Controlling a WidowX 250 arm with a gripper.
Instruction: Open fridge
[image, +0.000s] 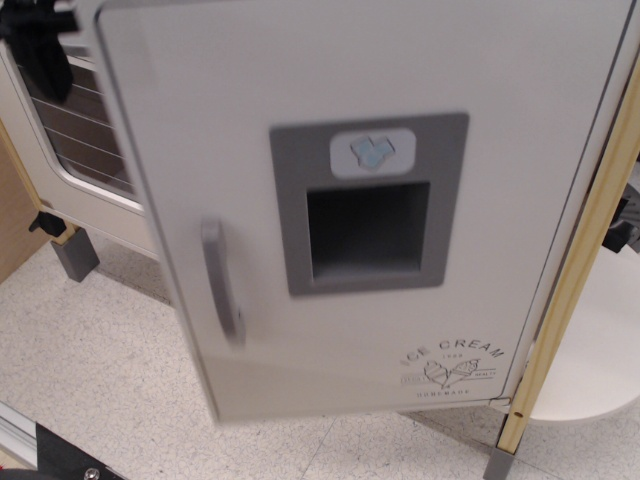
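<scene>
Black and half cut off by the frame, the gripper (38, 48) sits in the top left corner, in front of the oven door (80, 140) and just beside the free edge of the fridge (330, 90) door; whether its fingers are spread or closed cannot be told, since only a dark, blurred shape shows. Below it the oven door's wire-rack window is partly covered by the fridge door. A grey leg (75, 255) stands under the oven on the speckled floor (110, 370), with a small black clip (47, 223) beside a strip of wood at the far left.

The fridge door fills the middle of the view, white and motion-blurred, its left edge swung out toward the camera and overlapping the oven (its right side sits against the cabinet). Its curved grey handle (222, 282) runs vertically near that left edge. To the right of the handle is the grey ice-dispenser panel (368, 205) with a recessed opening and a pale blue ice-cube badge above it. Lower right on the door is the "ICE CREAM" print (452, 368).

Further right a pale wooden post (575, 270) slants down to a grey foot, and beyond it a white rounded shelf (595, 360) shows.
</scene>
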